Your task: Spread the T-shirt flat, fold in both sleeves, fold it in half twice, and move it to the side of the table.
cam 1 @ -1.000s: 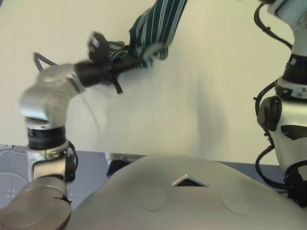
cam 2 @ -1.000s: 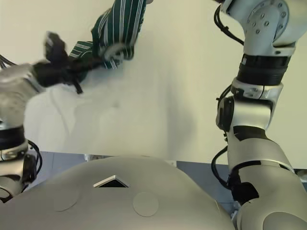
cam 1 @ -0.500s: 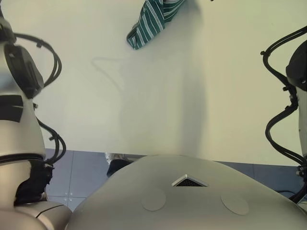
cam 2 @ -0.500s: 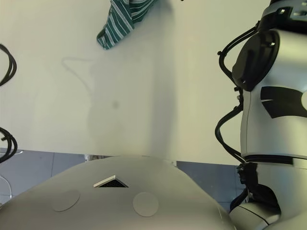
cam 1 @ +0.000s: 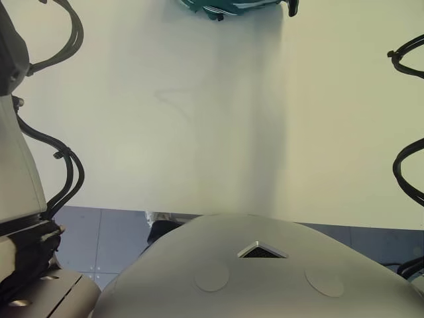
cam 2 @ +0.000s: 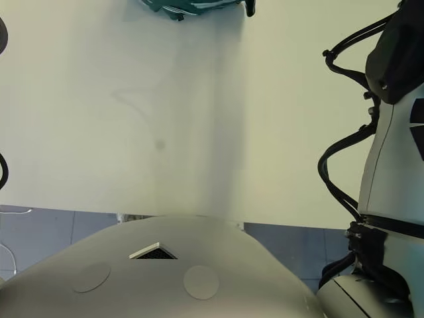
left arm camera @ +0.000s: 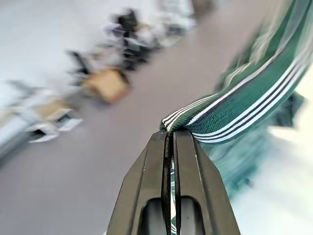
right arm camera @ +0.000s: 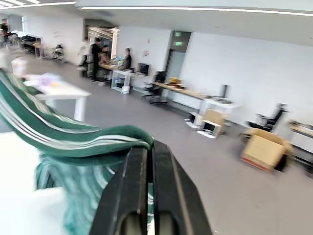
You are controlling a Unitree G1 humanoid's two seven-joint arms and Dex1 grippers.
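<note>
The T-shirt (left arm camera: 244, 98) is dark green with thin white stripes, some in pairs. It hangs in the air over the far edge of the table (cam 1: 199, 132), strung between the two grippers. In the left wrist view a doubled, banded edge of it runs out from the fingertips in a taut strip, with looser cloth bunched below. In the right wrist view (right arm camera: 73, 142) a folded edge curves away from the fingertips and more fabric droops underneath.

From the head camera only the lowest fringe of the garment (cam 1: 228, 5) shows, and the rest is cut off above. A small dark piece (cam 1: 291, 6) sits just beside that fringe, too cropped to name. How the body and sleeves of the shirt lie cannot be told. The room behind the left wrist view is smeared, though a cardboard box (right arm camera: 261, 152) on the floor reads clearly in the right wrist view.

Both arms are raised high. The left arm (cam 1: 16, 165) stands at the table's left edge and the right arm (cam 2: 397, 165) at its right edge. The left gripper (left arm camera: 171, 133) is clenched on the shirt's banded edge, its fingers pressed together on the cloth. The right gripper (right arm camera: 149, 144) is likewise clamped on a fold of the shirt.
</note>
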